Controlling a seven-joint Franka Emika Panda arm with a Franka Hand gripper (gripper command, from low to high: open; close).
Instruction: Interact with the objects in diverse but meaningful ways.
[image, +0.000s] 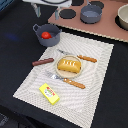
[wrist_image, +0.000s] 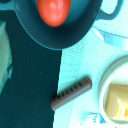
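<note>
A red tomato (image: 45, 35) lies in a grey-blue handled pot (image: 48, 30) at the far corner of the placemat. A golden scored bread loaf (image: 69, 64) sits on a tan plate (image: 60, 73). A brown sausage (image: 42, 62) lies to the exterior view's left of the plate. A yellow packet block (image: 49, 93) lies near the front. Orange-handled cutlery lies on both sides of the plate: one piece (image: 87, 58) behind it, one (image: 74, 83) in front. My gripper (image: 37, 6) hangs above the pot, its fingers unclear. The wrist view shows the tomato (wrist_image: 53, 10), pot (wrist_image: 45, 35), sausage (wrist_image: 72, 93) and loaf (wrist_image: 119, 102).
A striped white placemat (image: 95, 100) lies on the dark table. Behind it, a tan toy stove (image: 107, 30) carries black burners, a second grey-blue pot (image: 91, 13) and a pale bowl (image: 123, 17) at the exterior view's right edge.
</note>
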